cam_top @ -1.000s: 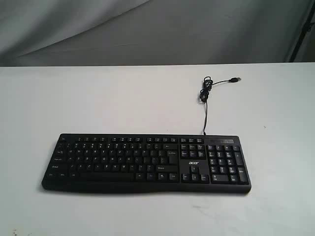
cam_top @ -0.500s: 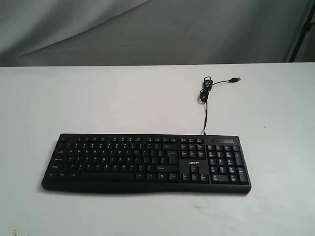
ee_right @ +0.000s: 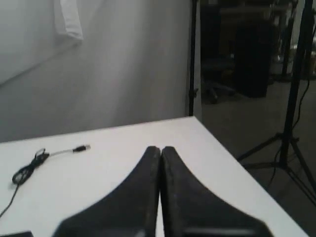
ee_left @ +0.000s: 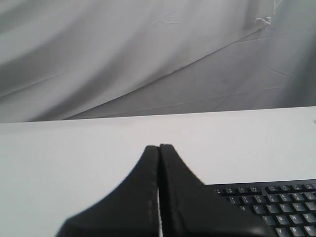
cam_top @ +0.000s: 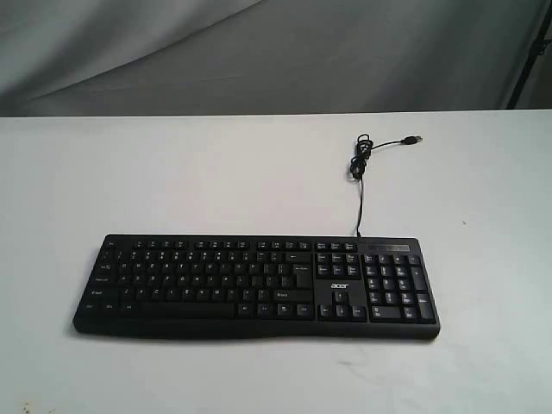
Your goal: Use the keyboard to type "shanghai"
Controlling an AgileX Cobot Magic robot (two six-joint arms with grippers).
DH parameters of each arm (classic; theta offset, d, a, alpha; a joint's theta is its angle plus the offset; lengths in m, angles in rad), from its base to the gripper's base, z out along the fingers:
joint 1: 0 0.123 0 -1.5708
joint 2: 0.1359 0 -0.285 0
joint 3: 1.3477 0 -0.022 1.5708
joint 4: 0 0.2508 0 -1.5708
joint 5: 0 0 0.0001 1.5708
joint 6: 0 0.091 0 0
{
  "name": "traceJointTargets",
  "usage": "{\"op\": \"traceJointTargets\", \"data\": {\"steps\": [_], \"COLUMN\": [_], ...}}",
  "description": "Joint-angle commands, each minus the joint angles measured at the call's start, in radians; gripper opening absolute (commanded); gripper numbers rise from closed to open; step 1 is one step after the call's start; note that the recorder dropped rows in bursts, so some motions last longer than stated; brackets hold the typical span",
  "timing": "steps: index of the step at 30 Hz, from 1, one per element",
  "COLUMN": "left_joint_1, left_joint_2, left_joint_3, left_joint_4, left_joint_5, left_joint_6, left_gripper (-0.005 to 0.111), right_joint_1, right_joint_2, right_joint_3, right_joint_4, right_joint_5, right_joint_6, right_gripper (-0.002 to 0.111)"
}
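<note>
Typing looks not yet begun. The keyboard [cam_top: 256, 286] lies flat on the white table [cam_top: 216, 172], toward the near edge, with its number pad to the right, and neither arm shows in the exterior view. The left tool [ee_left: 159, 147] has its two fingers pressed together and holds nothing. It hangs over bare table, seemingly off the keyboard's left end, with one corner of the keys in sight. The right tool [ee_right: 160, 148] is likewise closed and empty, out by the table's right side.

The first letter is "s", on the left half of the keys, so I would expect the left tool to make the first move. It would have to travel over and come down tip first onto that one key. The keys sit close together, so the tip must land square on the cap.

The only writing I can read is the white "acer" logo [cam_top: 340, 285] above the arrow keys. The key legends are too small to read. The cable [cam_top: 360, 172] runs back to a loose coil, and its plug [cam_top: 415, 138] lies free on the table.
</note>
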Motion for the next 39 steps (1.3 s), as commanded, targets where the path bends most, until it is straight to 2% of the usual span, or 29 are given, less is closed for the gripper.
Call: {"op": "traceJointTargets", "data": {"steps": [1,7,15,24,28,31,36,39], "left_joint_1": [-0.006,-0.006,-0.006,-0.006,-0.006,-0.006,-0.006,-0.006], "left_joint_2": [-0.002,-0.002,-0.002,-0.002,-0.002,-0.002,-0.002,-0.002], "left_joint_3": [0.002,0.002,0.002,0.002,0.002,0.002,0.002,0.002], "left_joint_4": [-0.002,-0.002,-0.002,-0.002,-0.002,-0.002,-0.002,-0.002], "left_joint_5": [-0.005,-0.005,-0.005,-0.005,-0.005,-0.005,-0.005,-0.005], "left_joint_6": [-0.003,-0.003,-0.003,-0.003,-0.003,-0.003,-0.003,-0.003], "left_gripper": [0.0,0.0,0.0,0.0,0.0,0.0,0.0,0.0], "right_joint_1": [-0.007,-0.007,-0.007,-0.007,-0.007,-0.006,0.009,0.053], "right_joint_2": [-0.006,-0.006,-0.006,-0.006,-0.006,-0.006,-0.006,0.076], "right_joint_3": [0.003,0.003,0.003,0.003,0.003,0.003,-0.045,-0.095], "right_joint_4": [-0.012,0.008,0.295,0.297,0.297,0.288,0.137,0.137], "right_joint_5": [-0.107,-0.162,-0.333,-0.571,-0.574,-0.522,-0.278,-0.261], "right_joint_6": [0.003,0.003,0.005,0.005,0.042,0.159,0.219,0.237], "right_gripper": [0.0,0.0,0.0,0.0,0.0,0.0,0.0,0.0]}}
